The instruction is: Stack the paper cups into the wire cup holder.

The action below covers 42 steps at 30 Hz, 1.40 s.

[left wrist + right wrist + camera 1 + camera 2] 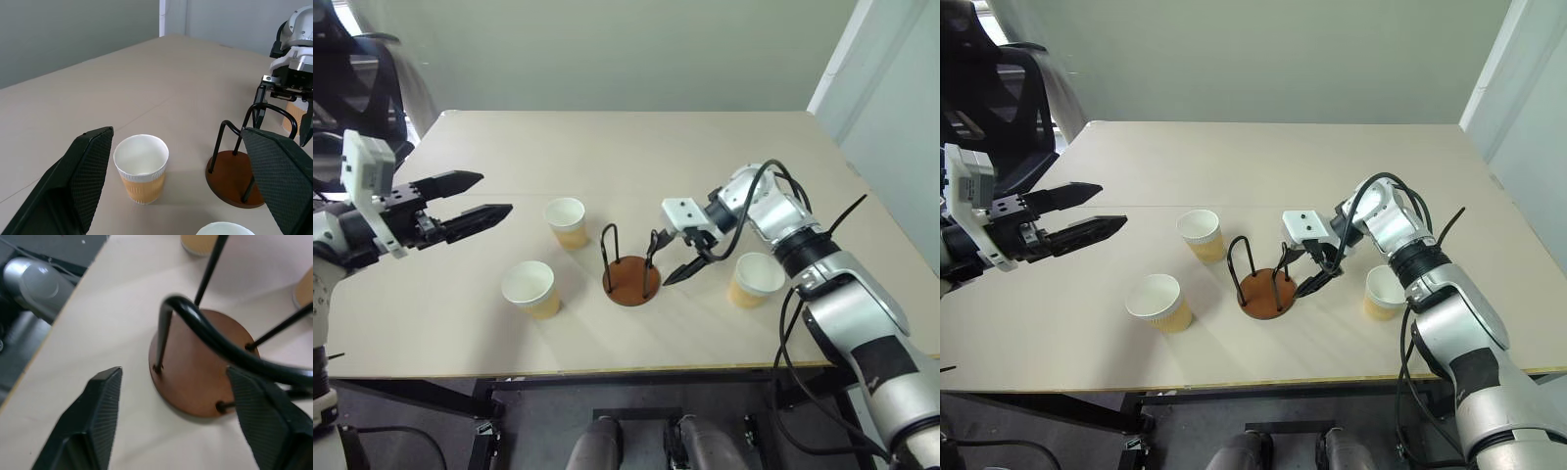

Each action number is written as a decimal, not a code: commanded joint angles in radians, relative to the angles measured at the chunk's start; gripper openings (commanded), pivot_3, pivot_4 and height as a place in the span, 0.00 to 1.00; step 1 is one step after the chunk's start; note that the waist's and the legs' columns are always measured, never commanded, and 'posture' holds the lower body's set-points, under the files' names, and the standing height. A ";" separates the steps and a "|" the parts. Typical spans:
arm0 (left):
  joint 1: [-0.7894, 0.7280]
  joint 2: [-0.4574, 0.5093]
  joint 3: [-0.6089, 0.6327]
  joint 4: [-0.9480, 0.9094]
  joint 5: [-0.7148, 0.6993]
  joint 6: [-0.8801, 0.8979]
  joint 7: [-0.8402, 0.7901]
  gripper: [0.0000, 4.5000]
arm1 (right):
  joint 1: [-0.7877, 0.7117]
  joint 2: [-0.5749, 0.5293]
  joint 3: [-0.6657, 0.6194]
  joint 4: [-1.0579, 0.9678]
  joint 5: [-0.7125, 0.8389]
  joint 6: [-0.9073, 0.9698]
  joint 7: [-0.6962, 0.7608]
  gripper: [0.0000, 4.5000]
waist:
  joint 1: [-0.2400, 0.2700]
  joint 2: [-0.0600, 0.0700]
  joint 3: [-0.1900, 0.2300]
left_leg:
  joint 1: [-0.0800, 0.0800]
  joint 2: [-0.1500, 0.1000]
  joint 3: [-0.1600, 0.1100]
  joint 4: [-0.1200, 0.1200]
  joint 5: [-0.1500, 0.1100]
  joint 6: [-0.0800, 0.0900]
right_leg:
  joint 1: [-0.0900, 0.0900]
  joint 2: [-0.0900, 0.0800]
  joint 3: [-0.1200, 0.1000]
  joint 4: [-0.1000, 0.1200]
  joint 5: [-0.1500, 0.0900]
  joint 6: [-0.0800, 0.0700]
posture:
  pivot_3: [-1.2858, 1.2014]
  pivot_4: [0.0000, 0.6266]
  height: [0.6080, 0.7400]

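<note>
Right gripper (668, 261): I see it spread apart, holding nothing, tips straddling the near wire loop just beside the holder.
Left gripper (497, 194): mine hangs wide open and empty above the worktop (607, 147), well left.
Wire cup holder (631, 279): upright mid-worktop, no cup inside.
Paper cups (566, 221): all three upright; one behind-left of the holder, one front-left (530, 287), one right (756, 279).
</note>
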 commanded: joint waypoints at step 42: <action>-0.436 0.007 -0.402 0.242 0.168 -0.148 -0.467 1.00 | 0.062 -0.647 0.056 -0.521 0.261 0.282 0.020 0.76 | 0.006 -0.001 0.001 | -0.002 0.000 0.000 0.000 0.006 0.015 | 0.001 0.000 0.000 -0.002 0.000 0.010 | 0.52 0.24 1.00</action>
